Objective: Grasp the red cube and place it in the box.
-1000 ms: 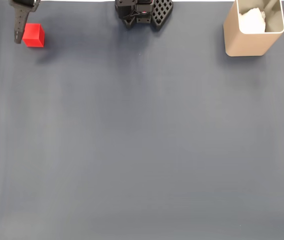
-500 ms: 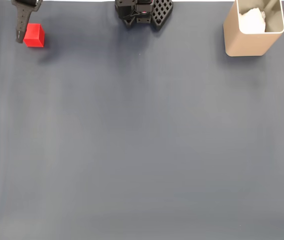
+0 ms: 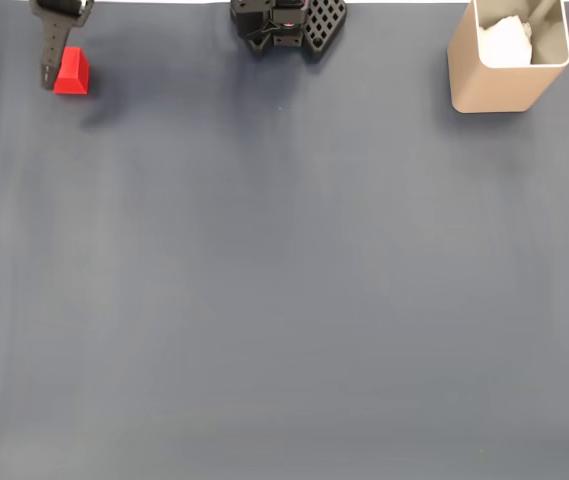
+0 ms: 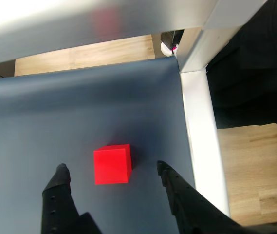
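Fingers [image 4: 63, 178] spread apart in the wrist view, one tip each side of the red cube [image 4: 112, 164], neither touching it: clear gap on both sides, wider on the right-hand one. Gripper [image 4: 113, 171] is not clamping anything. Cube sits flat on the surface [image 4: 55, 117], roughly centred between the tips but a bit closer to the left finger in that view.

In the fixed view, the gripper [image 3: 59, 72] comes down from the top edge at the far top-left corner of the surface [image 3: 284, 280]. One dark finger [image 3: 52, 55] shows along the left side of the red cube [image 3: 72, 73] and overlaps it in that view (contact can't be judged from this angle). The cube lies just in from the top edge, near the left edge.

Wrist view also shows the surface's right edge close by the cube, with a white frame rail [image 4: 201, 131] running along it and wood floor [image 4: 250, 165] beyond.

The box [image 3: 509, 55] stands upright at the top-right corner of the surface in the fixed view, well apart from cube and gripper (opposite end of the top edge). Something white [image 3: 506, 40] sits inside it; can't tell what. Black arm base [image 3: 287, 25] sits at the middle of the top edge, between cube and box.
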{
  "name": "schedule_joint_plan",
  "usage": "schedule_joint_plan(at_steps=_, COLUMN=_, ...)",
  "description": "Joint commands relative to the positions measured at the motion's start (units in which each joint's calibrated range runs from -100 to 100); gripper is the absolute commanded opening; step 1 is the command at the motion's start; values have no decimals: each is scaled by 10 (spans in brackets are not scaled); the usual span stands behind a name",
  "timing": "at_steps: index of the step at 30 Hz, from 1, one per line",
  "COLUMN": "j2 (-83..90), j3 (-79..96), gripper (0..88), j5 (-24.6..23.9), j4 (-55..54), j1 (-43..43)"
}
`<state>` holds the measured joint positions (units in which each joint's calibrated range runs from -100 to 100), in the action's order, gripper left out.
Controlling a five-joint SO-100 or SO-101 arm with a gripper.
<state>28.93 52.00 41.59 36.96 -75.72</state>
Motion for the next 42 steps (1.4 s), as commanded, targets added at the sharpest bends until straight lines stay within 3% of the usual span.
schedule_joint_plan(at_steps=1, j2=23, j3=-5, gripper=432, j5=0, j4=-9, j1=11)
schedule_joint_plan(at_steps=42, j2=-36, j3=14, gripper=436, j5=-11, j4=-79, j1=38)
